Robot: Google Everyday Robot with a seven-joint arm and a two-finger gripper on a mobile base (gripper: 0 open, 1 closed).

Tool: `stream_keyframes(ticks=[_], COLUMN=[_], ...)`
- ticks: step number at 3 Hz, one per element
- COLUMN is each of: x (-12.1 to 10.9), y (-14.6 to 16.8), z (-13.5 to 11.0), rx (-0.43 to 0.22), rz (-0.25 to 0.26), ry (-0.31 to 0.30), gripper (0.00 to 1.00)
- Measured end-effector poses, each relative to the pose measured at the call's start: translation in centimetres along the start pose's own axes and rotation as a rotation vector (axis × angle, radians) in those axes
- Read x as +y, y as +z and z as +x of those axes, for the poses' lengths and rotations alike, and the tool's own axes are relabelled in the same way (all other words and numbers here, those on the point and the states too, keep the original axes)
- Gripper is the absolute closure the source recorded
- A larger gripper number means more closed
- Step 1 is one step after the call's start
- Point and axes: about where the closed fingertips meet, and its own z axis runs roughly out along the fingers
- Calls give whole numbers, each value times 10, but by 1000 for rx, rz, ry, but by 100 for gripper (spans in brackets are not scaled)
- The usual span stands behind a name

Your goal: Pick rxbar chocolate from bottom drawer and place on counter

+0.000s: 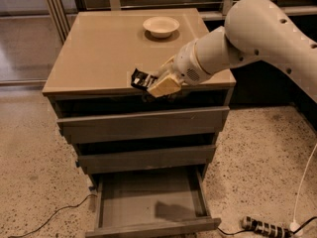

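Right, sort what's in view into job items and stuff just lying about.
Job: flat black-wrapped rxbar chocolate, gripped by the tan two-finger gripper at the front edge of the glossy tan counter; open grey-brown bottom drawer.
Lying about: cream round bowl on the counter; dark power strip on the speckled floor.

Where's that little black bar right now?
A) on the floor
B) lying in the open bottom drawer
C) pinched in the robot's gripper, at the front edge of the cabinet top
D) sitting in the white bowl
C: the gripper is shut on the rxbar chocolate at the counter's front edge. The pulled-out bottom drawer shows no bar, nor does the bowl.
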Motion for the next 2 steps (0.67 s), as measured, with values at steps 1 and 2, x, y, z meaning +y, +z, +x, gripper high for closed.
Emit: stream_keyframes(ticks=[1, 2], x=[-12, -26], y=[4, 17], z=[-9, -9], rx=[36, 76], rz=[18, 14], ry=[-34, -57], gripper=[100, 100])
